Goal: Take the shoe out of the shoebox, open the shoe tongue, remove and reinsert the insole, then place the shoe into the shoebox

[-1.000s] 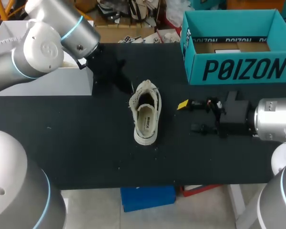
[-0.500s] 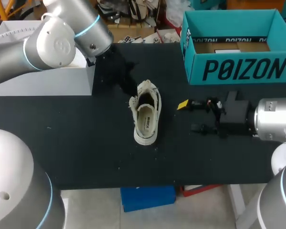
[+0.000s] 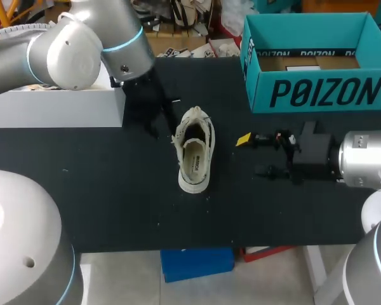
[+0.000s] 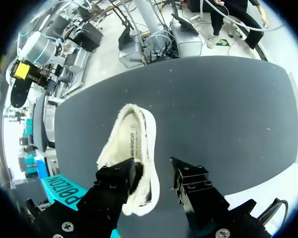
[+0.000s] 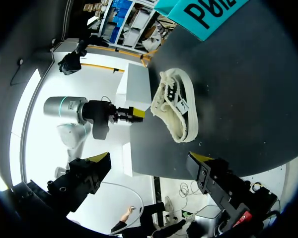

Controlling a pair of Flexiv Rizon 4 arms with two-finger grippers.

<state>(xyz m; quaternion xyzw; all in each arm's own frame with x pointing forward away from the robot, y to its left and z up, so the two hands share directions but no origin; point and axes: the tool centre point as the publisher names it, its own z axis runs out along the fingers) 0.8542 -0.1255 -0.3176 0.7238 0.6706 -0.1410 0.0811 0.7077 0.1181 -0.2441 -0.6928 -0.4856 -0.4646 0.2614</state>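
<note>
**Teal shoebox stands open, one shoe out between two open hands**

Teal card makes up the single shoebox (image 3: pixel 317 92). Its top is open, and inside I can see a brown floor with a pale sheet lying on it. There is one other container, a white box (image 3: pixel 57 108). My left arm passes over part of it, so I cannot tell what it holds.

By my count there is one shoe, two boxes and two hands.

The shoe (image 3: pixel 193 149) is cream-coloured. It sits upright on its sole on the black surface (image 3: pixel 114 190), outside the shoebox, with its opening facing up.

The left hand (image 4: pixel 153 171) hangs just beside one end of the shoe, its fingers spread apart. In the left wrist view that end lies between the fingers, nearer to one of them. I cannot tell whether either finger touches it.

The right hand (image 3: pixel 251 154) is held well above the surface just beside the shoe. Its fingers are parted with nothing between them, and it points at the shoe's side. In the right wrist view the shoe lies ahead of that hand, heel end towards it. The shoebox is further off, beyond the right hand.
</note>
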